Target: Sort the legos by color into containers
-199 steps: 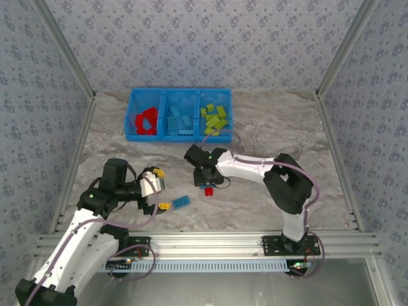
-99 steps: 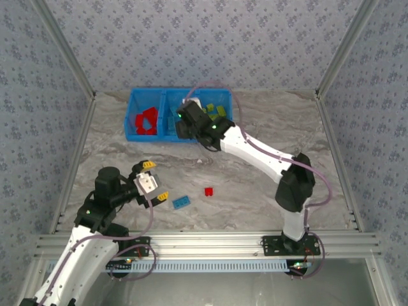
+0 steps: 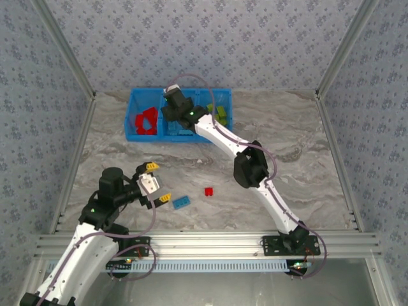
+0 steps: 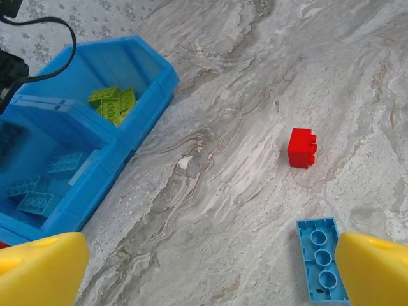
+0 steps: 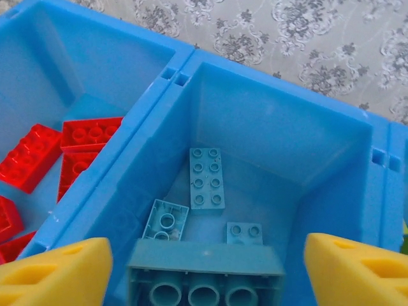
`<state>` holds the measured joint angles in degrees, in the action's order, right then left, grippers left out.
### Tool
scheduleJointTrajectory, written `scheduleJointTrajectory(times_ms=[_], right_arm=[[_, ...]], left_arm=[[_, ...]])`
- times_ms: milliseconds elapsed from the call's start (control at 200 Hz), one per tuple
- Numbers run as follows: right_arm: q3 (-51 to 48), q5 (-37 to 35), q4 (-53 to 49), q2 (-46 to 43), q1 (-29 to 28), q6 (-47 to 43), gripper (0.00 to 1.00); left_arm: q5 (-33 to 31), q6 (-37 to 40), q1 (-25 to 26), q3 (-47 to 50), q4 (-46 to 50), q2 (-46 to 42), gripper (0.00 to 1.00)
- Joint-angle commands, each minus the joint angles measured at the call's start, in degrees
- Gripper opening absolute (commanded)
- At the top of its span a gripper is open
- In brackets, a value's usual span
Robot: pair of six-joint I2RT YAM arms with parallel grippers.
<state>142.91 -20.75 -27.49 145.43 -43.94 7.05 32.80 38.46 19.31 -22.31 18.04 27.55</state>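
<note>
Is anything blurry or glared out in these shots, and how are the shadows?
Top external view: even, soft light, no glare, faint shadows on the table. Left wrist view: the red brick is sharp with a soft shadow; the yellow fingers at the bottom corners are blurred. Right wrist view: the bin interior is crisp; the light-blue brick at the bottom edge looks slightly soft.

Bright, even light from above. Shadows on the pale desk are soft and faint. Wrist views look slightly soft at their lower edges.
</note>
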Motion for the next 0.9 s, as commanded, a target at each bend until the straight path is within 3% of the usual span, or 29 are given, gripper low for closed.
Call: scheduleJointTrajectory(times_ms=[0, 200, 310, 400, 500, 555, 655, 765, 899], right_arm=[[4.29, 0.51, -0.25, -0.55, 0.43, -2.81, 0.86], [4.04, 2.27, -6.44, -7.81, 1.30, -3.24, 0.88], [-1.12, 3.62, -12.41, -15.69, 1.37, -3.22, 0.89], [-10.39, 5.92, -14.27, -25.52, 1.36, -1.96, 0.89], [-24.88, 8.27, -13.02, -38.36, 1.28, 1.02, 0.89], [-32.87, 9.02, -12.09, -44.80, 1.18, 3.04, 0.90], [-47.51, 9.50, -12.33, -56.76, 1.16, 7.89, 0.91], [-59.73, 9.39, -15.59, -67.83, 0.96, 12.89, 0.93], [-68.58, 10.99, -23.39, -77.76, 2.54, 23.86, 0.95]], left_arm=[[2.76, 1.05, 0.38, 0.40, -1.78, 0.20, 0.99], [4.72, -1.60, 0.46, 0.57, -3.17, 1.90, 0.99], [4.24, -7.37, 0.55, 0.63, -6.11, 3.22, 0.99], [1.16, -12.13, 0.57, -1.05, -6.74, 4.51, 0.99], [-8.32, -28.79, 0.64, -6.87, -6.42, 7.08, 0.99], [-11.03, -32.13, 0.59, -13.91, 0.83, 10.93, 0.99], [-9.78, -36.35, 1.02, -22.96, 11.50, 19.20, 0.99], [-13.08, -51.66, 6.14, -22.33, 6.00, 22.64, 0.99], [-26.06, -67.35, 18.29, -20.78, 0.56, 27.19, 0.97]])
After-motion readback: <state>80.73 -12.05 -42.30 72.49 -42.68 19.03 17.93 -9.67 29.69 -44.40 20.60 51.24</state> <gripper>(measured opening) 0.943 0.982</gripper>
